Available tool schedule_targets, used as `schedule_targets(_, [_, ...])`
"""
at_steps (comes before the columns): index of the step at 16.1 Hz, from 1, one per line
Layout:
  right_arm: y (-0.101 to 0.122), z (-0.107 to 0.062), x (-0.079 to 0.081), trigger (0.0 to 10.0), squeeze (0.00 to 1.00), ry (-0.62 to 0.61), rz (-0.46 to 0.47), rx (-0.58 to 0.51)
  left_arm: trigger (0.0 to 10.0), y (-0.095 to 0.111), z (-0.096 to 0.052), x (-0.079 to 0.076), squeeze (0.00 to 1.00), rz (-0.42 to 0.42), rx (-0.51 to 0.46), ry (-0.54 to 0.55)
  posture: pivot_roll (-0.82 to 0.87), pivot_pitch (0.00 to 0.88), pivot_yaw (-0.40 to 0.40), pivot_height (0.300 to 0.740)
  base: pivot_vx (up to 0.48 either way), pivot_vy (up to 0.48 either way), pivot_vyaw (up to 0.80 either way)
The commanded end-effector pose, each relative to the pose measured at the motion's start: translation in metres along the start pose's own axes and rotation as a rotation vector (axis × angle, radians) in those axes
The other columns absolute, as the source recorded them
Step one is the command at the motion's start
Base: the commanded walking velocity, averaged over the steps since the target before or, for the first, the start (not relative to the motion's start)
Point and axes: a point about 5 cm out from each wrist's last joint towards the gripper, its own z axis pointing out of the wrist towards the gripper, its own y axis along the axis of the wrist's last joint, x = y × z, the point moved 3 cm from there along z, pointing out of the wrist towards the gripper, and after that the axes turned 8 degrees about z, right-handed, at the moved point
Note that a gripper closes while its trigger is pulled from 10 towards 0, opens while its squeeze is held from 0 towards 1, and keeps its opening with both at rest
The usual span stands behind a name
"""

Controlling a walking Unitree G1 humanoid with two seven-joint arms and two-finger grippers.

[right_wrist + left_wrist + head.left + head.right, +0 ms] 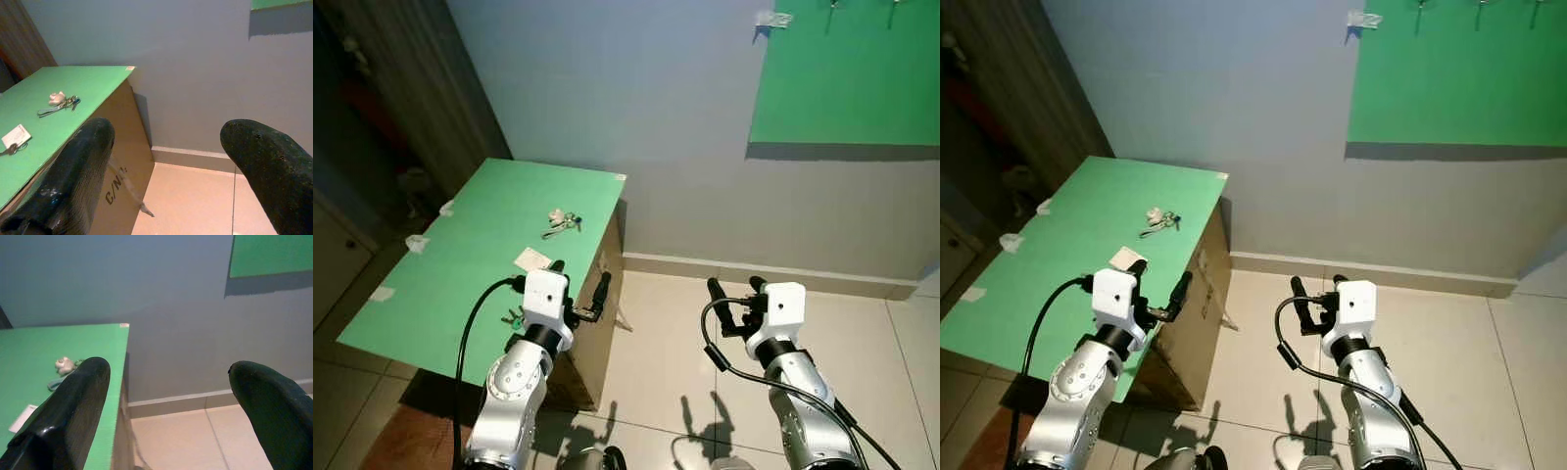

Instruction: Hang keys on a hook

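A bunch of keys [562, 223] with a pale charm lies near the far right corner of the green-topped cardboard box [460, 264]. A second key with a white tag [532, 259] lies closer to me, and a small greenish key ring [512, 316] sits beside my left arm. My left gripper [580, 277] is open over the box's right edge, short of the bunch, holding nothing. My right gripper [734, 286] is open above the tiled floor, also holding nothing. High on the wall hangs a green board [847, 88] with small hooks [1479, 6] along its top.
A dark wooden cabinet [372, 108] stands to the left of the box. A skirting board [754, 269] runs along the foot of the grey wall. Pale floor tiles [666, 372] lie between the box and the wall. A white clip [773, 19] sticks out beside the board's corner.
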Motion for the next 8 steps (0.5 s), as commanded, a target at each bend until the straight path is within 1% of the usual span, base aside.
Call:
schedule_targets(1, [-0.005,0.0,0.003,10.0,0.0,0.003,0.002,0.014,10.0,-0.001,0.001,-0.001,0.0,0.018,0.005,-0.02,-0.24,0.047,0.14,0.74,0.401,0.0,0.0])
schedule_targets(3, [-0.004,-0.001,0.003,10.0,0.0,0.002,-0.001,0.009,10.0,0.001,0.002,-0.004,0.0,0.025,0.0,-0.028,-0.24,0.049,0.14,0.74,0.429,0.0,0.0])
schedule_targets(5, [-0.006,-0.003,0.002,10.0,0.0,-0.001,-0.004,0.011,10.0,0.006,0.005,-0.012,0.0,0.074,-0.015,-0.074,-0.24,0.05,0.142,0.74,0.448,0.0,0.0])
schedule_targets(6, [-0.007,-0.003,0.002,10.0,0.0,-0.002,-0.004,0.012,10.0,0.006,0.005,-0.014,0.0,0.089,-0.014,-0.086,-0.24,0.049,0.145,0.74,0.458,0.0,0.0])
schedule_targets(8, [-0.007,-0.003,0.002,10.0,0.0,-0.003,-0.006,0.013,10.0,0.006,0.006,-0.016,0.0,0.098,-0.014,-0.102,-0.24,0.049,0.146,0.74,0.463,0.0,0.0])
